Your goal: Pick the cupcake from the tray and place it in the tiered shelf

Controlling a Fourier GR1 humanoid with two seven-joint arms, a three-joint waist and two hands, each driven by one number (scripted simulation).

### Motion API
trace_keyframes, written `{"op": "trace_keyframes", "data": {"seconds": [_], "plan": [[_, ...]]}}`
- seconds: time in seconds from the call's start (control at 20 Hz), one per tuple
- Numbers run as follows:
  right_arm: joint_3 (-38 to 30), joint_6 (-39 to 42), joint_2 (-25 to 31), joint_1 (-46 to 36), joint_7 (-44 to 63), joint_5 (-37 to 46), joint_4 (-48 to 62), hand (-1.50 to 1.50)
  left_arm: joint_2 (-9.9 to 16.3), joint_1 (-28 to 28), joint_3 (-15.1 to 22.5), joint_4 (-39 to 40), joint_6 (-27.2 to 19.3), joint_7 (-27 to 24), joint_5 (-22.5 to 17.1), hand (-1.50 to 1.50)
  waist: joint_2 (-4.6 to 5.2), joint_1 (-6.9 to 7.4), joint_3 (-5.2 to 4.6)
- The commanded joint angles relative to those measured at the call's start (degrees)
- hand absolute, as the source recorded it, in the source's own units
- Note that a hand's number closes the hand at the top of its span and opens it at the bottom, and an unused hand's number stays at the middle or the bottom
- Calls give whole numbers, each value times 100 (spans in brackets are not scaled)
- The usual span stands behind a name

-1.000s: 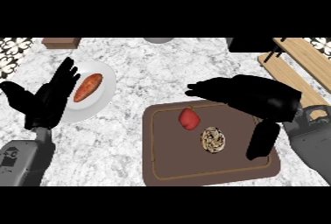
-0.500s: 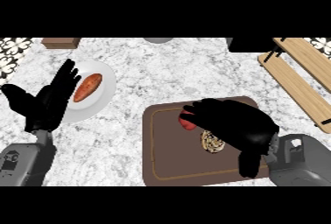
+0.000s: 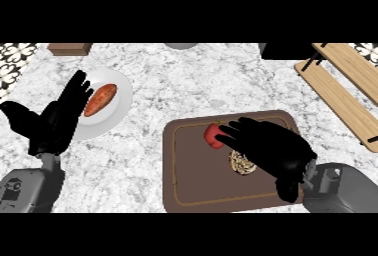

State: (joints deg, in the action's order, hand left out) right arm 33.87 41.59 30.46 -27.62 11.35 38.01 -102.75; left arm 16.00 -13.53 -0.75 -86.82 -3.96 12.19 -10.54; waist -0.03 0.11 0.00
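1. Head view shows the brown tray [image 3: 193, 185] on the marble counter [image 3: 184, 85], with the right hand [image 3: 269, 147] low over it.
2. On the tray lies the cupcake [image 3: 241, 163] — a round thing with a gold pattern. It sits right under the right hand, and the hand hides part of it.
3. The right hand's fingers [image 3: 235, 131] are spread and only a little bent. They do not wrap around the cupcake.
4. A small red thing [image 3: 213, 136] also lies on the tray, just beside the fingertips, on the far left side of the cupcake.
5. The left hand [image 3: 55, 122] rests open at the left side of the view, fingers up.
6. Behind the left hand is a white plate [image 3: 118, 95] — on it lies an orange sausage-shaped food [image 3: 100, 99].
7. The tiered shelf [image 3: 341, 87], made of pale wood, stands at the far right, well apart from the tray.
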Motion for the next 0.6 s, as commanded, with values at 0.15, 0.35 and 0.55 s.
{"op": "trace_keyframes", "data": {"seconds": [0.15, 0.35, 0.55], "plan": [[-69, -53, -437, 353, -288, 801, 191, -150, 82, -140, -371, 350, 348, -203, -20, 0, 5, -4, -1], [-291, 35, -463, 532, -588, 1009, 256, -150, -157, 171, -283, 205, 257, -272, 131, 0, 3, 1, -1], [-438, 74, -684, 318, -885, 1345, 717, -150, -229, 10, -241, -50, 194, -32, 256, 0, 3, 12, 0]]}}
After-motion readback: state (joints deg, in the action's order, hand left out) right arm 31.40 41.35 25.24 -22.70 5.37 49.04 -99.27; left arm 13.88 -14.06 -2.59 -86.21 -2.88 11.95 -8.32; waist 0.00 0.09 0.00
